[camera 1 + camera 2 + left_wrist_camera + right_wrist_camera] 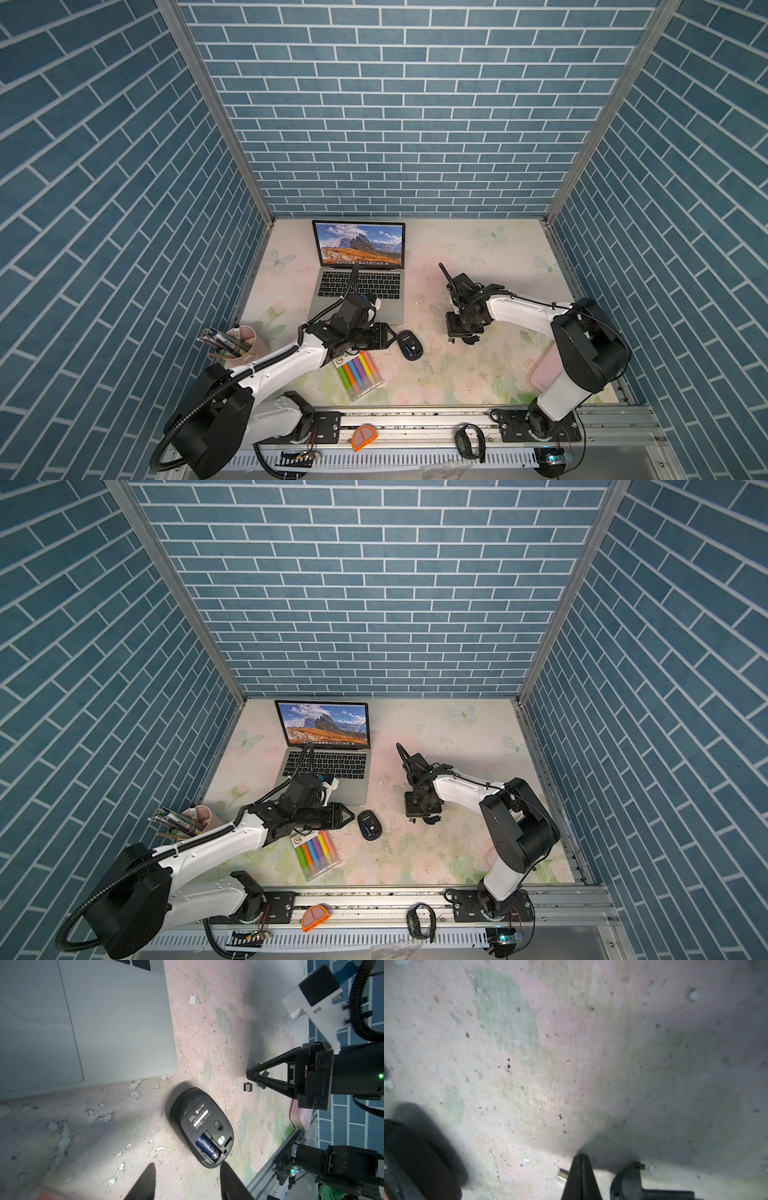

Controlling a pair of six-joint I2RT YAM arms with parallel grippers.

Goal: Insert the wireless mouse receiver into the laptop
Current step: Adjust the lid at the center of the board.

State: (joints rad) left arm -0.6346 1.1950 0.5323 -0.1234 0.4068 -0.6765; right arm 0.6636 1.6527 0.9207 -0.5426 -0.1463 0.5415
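While the right gripper (252, 1073) stands tip-down on the table (207, 1022) with its jaws pinched fully together on nothing, the receiver (247, 1087) lies flat and loose just beside those tips, on their mouse (201, 1126) side, metal plug end showing. Its long axis is too small to call. The left gripper (386, 336) hangs half-open and empty beyond the mouse, so the right is far nearer. The laptop (357, 291) sits well apart, past the mouse.
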